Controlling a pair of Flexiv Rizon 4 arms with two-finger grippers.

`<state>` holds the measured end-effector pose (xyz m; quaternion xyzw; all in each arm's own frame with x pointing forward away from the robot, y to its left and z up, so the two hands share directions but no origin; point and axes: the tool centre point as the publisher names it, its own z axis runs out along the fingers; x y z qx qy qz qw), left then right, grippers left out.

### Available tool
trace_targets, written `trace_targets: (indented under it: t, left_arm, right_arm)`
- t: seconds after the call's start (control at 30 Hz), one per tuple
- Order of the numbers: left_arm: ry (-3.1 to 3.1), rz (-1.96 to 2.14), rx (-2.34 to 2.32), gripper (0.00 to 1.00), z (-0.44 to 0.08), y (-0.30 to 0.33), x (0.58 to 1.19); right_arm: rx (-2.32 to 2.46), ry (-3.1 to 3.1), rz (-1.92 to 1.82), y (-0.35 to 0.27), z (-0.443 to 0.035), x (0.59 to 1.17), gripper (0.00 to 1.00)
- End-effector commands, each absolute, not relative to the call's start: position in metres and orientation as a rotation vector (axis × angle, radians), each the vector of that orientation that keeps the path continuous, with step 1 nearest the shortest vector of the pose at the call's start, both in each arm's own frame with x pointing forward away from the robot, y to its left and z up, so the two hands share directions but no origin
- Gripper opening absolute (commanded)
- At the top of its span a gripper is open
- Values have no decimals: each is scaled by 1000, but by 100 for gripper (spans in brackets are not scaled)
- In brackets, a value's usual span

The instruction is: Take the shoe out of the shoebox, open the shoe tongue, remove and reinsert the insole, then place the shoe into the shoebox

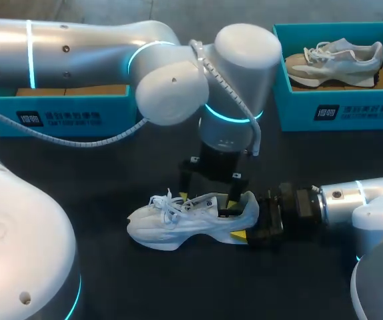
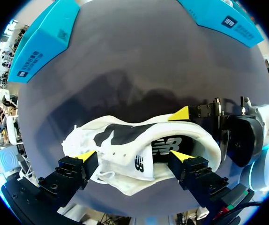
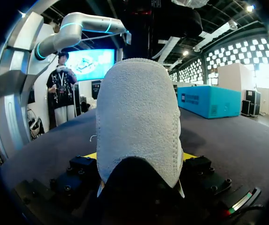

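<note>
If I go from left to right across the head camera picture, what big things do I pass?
First the left box → white shoe → right box with the grey shoe inside.

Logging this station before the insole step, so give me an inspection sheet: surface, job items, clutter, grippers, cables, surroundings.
Surface: dark table.
Job's things: white shoe on the table, out of any box; left shoebox behind it, partly hidden.
Clutter: grey shoe inside the right shoebox.
Grippers: left gripper open, over the white shoe's opening; right gripper shut on its heel.
Cables: grey hose droops in front of the left shoebox.
Surroundings: hall with people and a big screen.
</note>
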<state>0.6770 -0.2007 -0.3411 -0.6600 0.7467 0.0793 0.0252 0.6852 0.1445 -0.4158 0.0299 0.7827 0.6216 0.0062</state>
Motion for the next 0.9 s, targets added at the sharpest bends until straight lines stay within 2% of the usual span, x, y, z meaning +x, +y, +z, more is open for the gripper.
trace_targets:
  t: [0.03, 0.9]
  left_arm:
    - [2303, 264, -2031, 100, -343, -200, 675]
    - [2234, 323, -2050, 100, -336, -167, 667]
  right_arm:
    - [98, 2449, 1940, 146, -415, 684, 0]
    - [98, 2449, 1940, 146, -415, 684, 0]
